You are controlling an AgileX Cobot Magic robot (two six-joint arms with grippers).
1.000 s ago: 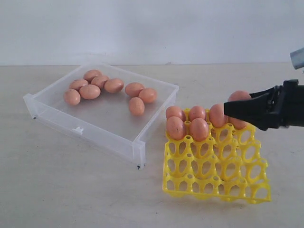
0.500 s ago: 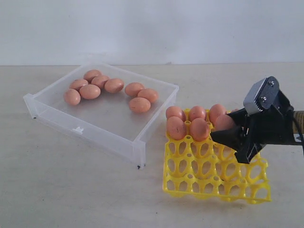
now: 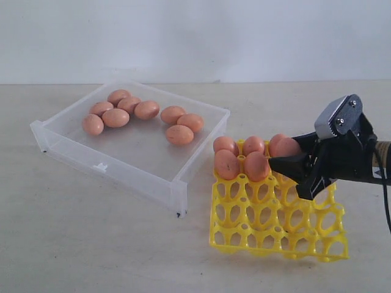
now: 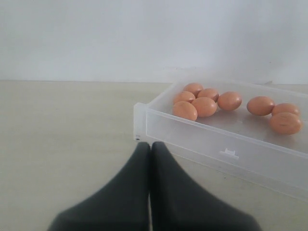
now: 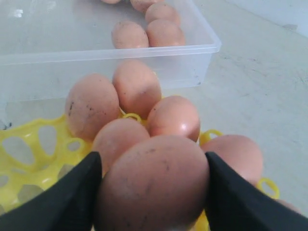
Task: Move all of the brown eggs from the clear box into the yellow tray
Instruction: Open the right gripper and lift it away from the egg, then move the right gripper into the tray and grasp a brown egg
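Eggs, brown, in two lots on a pale table (image 3: 91,232) before a white wall (image 3: 183,36). Clear box (image 3: 137,160), shallow and low-walled, at the left of the exterior view: nine eggs lie loose on its floor, a cluster of six (image 3: 115,118) toward the far left corner and a group of three (image 3: 179,135) nearer the right wall. Yellow tray (image 3: 275,235), just beside the box's near right corner: at least five seated eggs (image 3: 226,163) crowd the back two rows, while the front rows show open cells. Right claw (image 3: 288,155): black fingers (image 5: 62,197) clamped on either side of one held egg (image 5: 153,185), poised low over the tray's back rows, with seated eggs packed close ahead of it and to both sides. The claw and its arm cover the tray's far right cells in the exterior view, so their contents cannot be told. Left claw (image 4: 150,147): fingers pressed together, holding nothing, high over the bare table near the box's front corner.
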